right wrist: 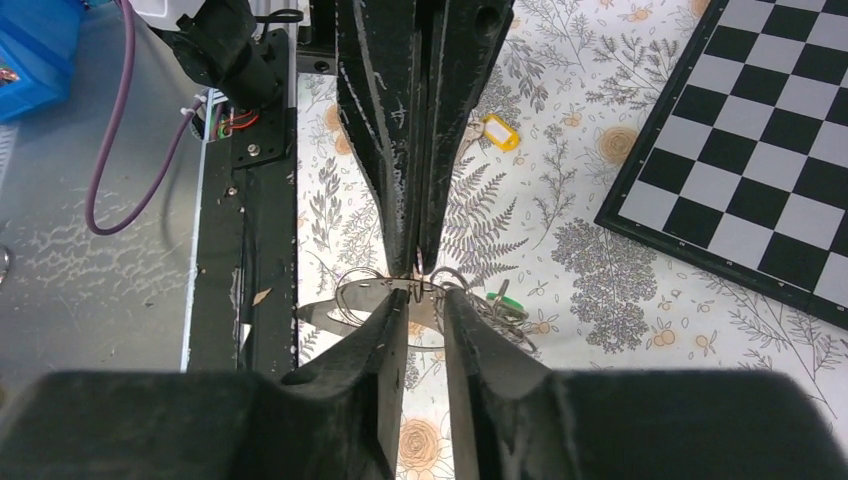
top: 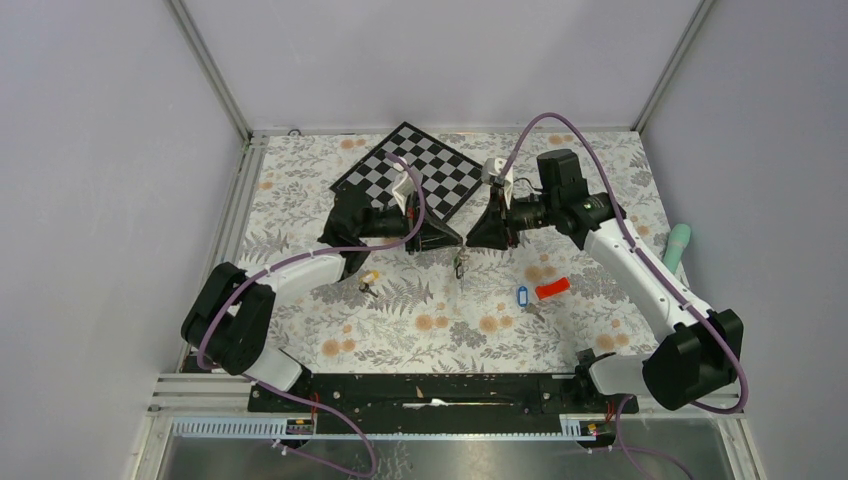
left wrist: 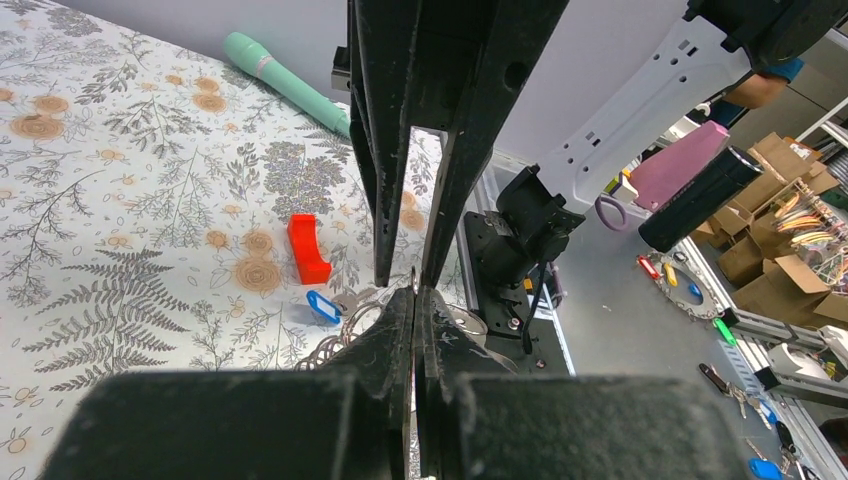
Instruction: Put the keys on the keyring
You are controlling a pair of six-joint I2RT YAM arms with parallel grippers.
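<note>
Left claw (top: 452,243) pinched fully shut on the keyring (top: 461,266), held at centre frame above the surface (top: 300,200) — a green-tagged key (right wrist: 505,300) bunched against it. Right claw (top: 472,243) part open, straddling the ring's wire; contact unclear. Yellow-tagged key (top: 370,279) lies lower left of the ring, blue-tagged key (top: 521,295) lower right — both on the surface.

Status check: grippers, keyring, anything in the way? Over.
Left gripper shut on keyring. Right gripper parted, straddling it. Green key at ring; yellow key, blue key on table. No obstruction.
</note>
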